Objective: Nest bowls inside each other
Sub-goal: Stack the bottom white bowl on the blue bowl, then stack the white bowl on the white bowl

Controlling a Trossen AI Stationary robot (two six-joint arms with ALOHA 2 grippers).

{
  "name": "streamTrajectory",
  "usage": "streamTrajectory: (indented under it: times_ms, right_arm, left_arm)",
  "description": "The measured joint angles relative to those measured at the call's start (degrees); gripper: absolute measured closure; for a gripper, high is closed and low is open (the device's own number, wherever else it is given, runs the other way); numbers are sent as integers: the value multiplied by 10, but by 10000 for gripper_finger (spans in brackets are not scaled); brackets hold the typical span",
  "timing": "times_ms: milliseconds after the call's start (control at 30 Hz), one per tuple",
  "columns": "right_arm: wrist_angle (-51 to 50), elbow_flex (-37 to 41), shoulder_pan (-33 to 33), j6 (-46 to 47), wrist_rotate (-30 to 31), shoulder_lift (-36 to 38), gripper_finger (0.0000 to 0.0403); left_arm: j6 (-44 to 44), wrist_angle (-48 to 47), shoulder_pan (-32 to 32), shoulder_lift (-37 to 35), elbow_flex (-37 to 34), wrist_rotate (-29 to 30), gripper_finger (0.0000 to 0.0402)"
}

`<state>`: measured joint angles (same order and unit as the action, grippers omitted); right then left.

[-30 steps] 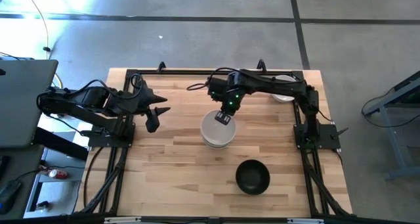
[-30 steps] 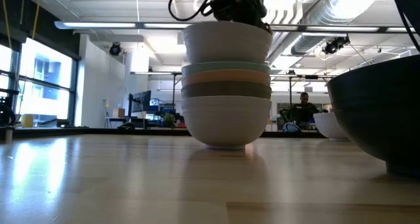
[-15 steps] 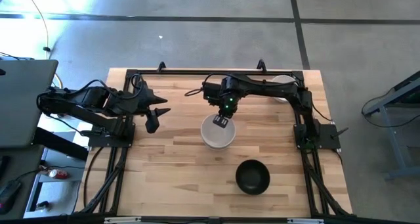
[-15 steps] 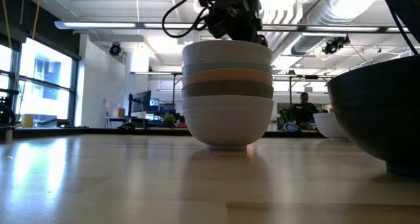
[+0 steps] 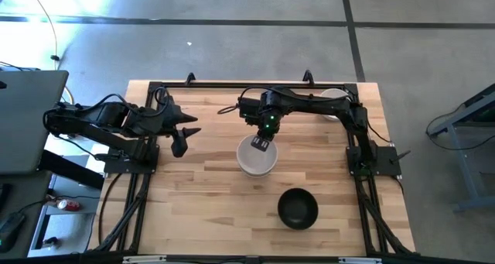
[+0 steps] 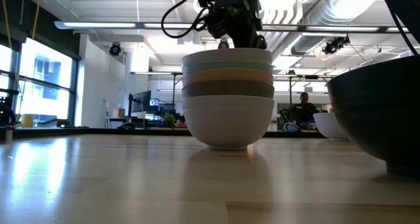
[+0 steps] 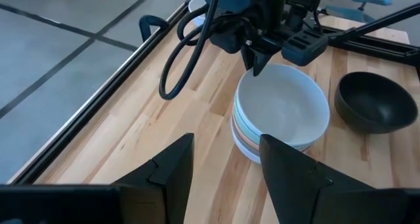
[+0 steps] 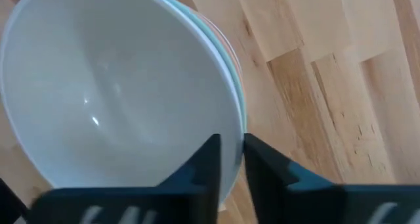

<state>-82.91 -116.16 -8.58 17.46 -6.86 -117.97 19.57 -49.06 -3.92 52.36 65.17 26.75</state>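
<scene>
A stack of several nested bowls [image 5: 257, 159] stands mid-table, a white one on top and a white one at the bottom [image 6: 228, 122]. Olive, peach and mint bowls sit between them. My right gripper [image 5: 262, 144] hangs over the stack's far rim. Its narrowly open fingers stand on either side of the top white bowl's rim [image 8: 231, 135]. A black bowl [image 5: 298, 207] rests on its base nearer the near edge. Another white bowl [image 5: 334, 103] sits at the far right, partly under the right arm. My left gripper [image 7: 226, 175] waits open near the left edge. My right gripper comes from above, pointing down, with one finger [image 8: 203, 168] inside the top white bowl and the other [image 8: 266, 175] outside its far rim [image 7: 257, 71]. Whether the fingers touch the rim, I cannot tell. The bowl sits level, nested in the stack.
Bare wooden tabletop [image 5: 201, 186] lies left of and in front of the stack. A black frame rail [image 5: 232, 84] runs along the far edge. Both arm bases stand at the table's sides. A person [image 6: 304, 100] sits far off in the room behind.
The top white bowl has come down from a raised position above the stack and now sits level, sunk into the mint bowl. My right gripper first moved down and slightly toward the left edge, then kept its place.
</scene>
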Motion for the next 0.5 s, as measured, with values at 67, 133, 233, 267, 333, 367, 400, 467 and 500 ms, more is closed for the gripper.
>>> streamTrajectory:
  times_ms: [67,133,233,267,333,367,400,467,500]
  right_arm:
    - [0,0,0,0,-2,0,319]
    - [0,0,0,0,-2,0,290]
    - [0,0,-1,1,-2,0,256]
    - [0,0,-1,1,-2,0,248]
    - [1,0,-1,0,-2,2,236]
    - [3,0,-1,0,-1,4,233]
    - [2,-1,-1,0,-1,6,232]
    - [0,-8,-1,0,-1,7,231]
    - [-1,-16,-2,0,-1,7,232]
  left_arm:
    - [3,0,0,0,0,-4,238]
    - [3,0,0,0,0,-4,238]
    - [8,0,0,0,0,-7,238]
    - [8,0,0,0,0,-7,238]
    - [9,0,0,0,0,-8,238]
    - [9,0,0,0,0,-8,238]
    - [11,0,0,0,0,-9,238]
    - [11,0,0,0,0,-12,238]
    - [11,0,0,0,0,-12,238]
